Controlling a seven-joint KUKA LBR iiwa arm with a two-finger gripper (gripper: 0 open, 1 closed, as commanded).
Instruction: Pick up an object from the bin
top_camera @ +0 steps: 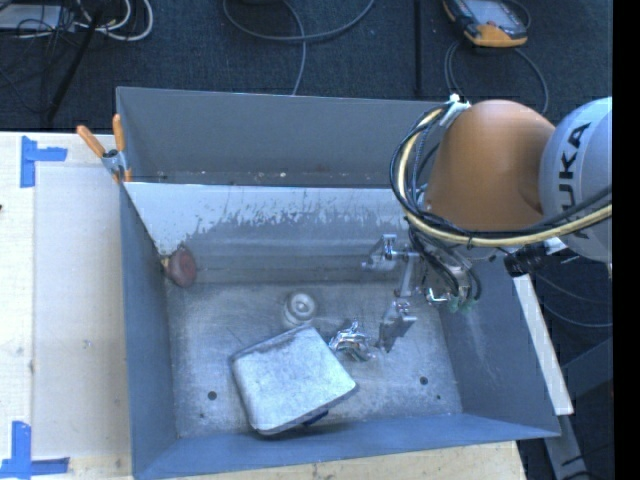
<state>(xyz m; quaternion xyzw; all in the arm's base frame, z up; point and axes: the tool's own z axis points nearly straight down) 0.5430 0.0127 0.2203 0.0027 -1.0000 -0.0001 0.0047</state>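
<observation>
A KUKA arm, its wrist capped by an orange cover point(487, 163) and looped with cables, reaches in from the right over a grey metal bin point(300, 148), its gripper point(393, 330) lowered close to the floor right of centre. How wide the gripper stands, and whether it has hold of anything, cannot be told from this angle. Just beside its tip, to the left, lies a small crumpled silvery object point(348, 340), the nearest thing to it on the bin floor. A flat grey pad point(292, 378) with rounded corners lies tilted towards the front of the bin, its upper right corner near the silvery object. A small pale round cap point(299, 308) sits just behind the pad, and a brownish round lump point(181, 266) rests well apart from the rest, against the left wall near the back corner.
</observation>
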